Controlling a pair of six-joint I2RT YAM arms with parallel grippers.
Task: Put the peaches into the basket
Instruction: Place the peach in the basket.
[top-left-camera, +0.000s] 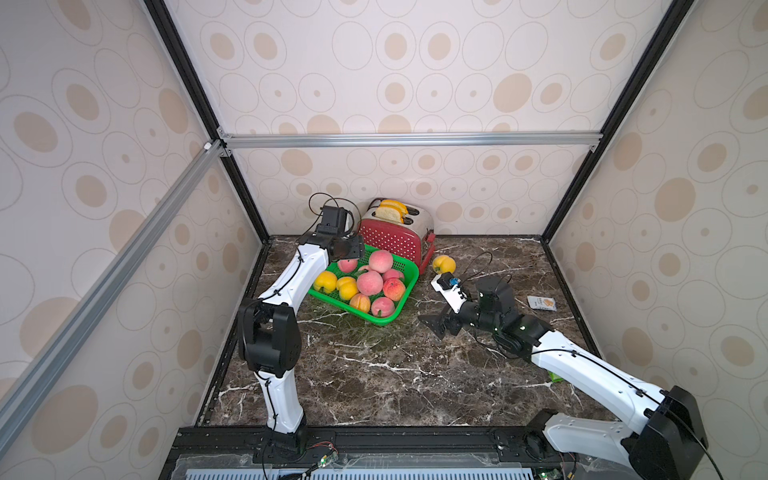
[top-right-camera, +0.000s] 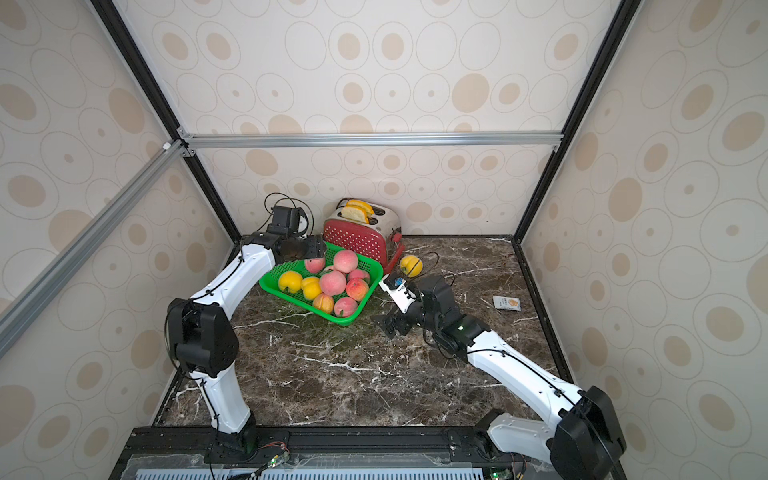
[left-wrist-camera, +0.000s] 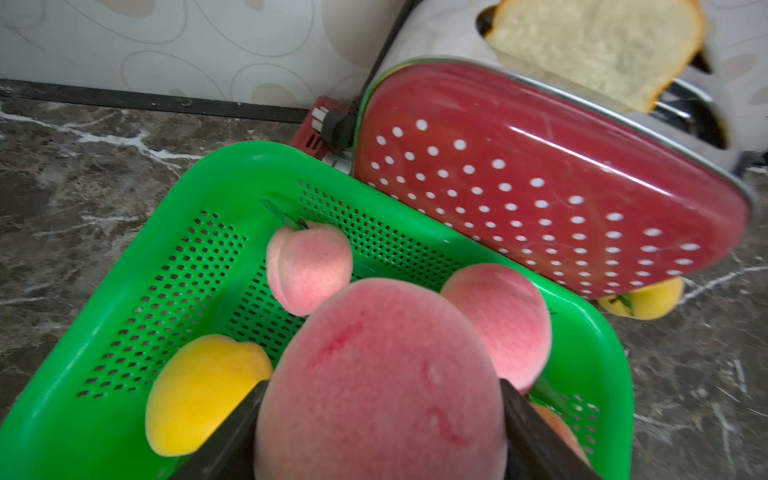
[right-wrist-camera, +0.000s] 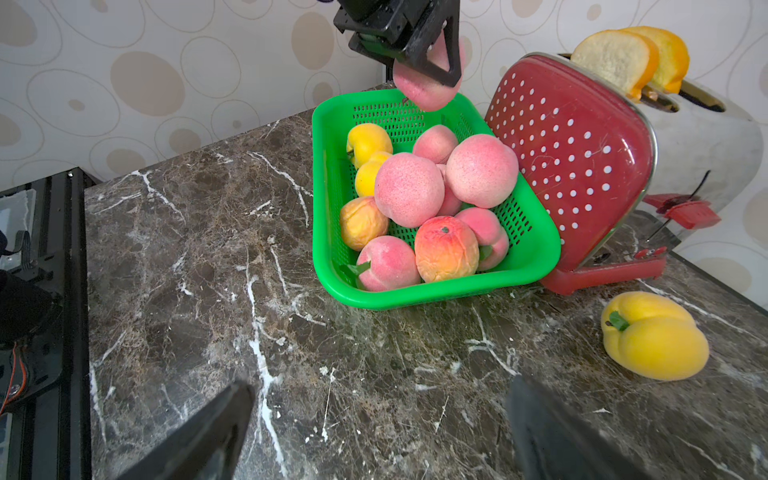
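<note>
The left claw is clamped on a pink peach in both top views, hanging over the far-left end of the basket. The basket's long axis runs across the table, skewed so that its right end sits nearer the robot, with one long side against the toaster. The right claw stands wide and empty just beside that right end, and one yellow peach lies loose on the table near the toaster. From the left wrist, the dark fingers press both flanks of the pink peach. It is nearly round, so it has no real long axis, and which way its stem points cannot be told here. Bare mesh of the basket shows beneath it, so a release from this height could bounce the fruit. From the right wrist, the fruit already in the basket is heaped above the low rim at the near end, and a peach rolling off that pile would likely spill over. The held pink peach shows a dark spot underneath, probably the stem end, pointing down. The yellow peach lies on its side, broader than tall, leaf stub toward the basket. An off-centre pinch by the spread right claw could squirt it against the toaster.
</note>
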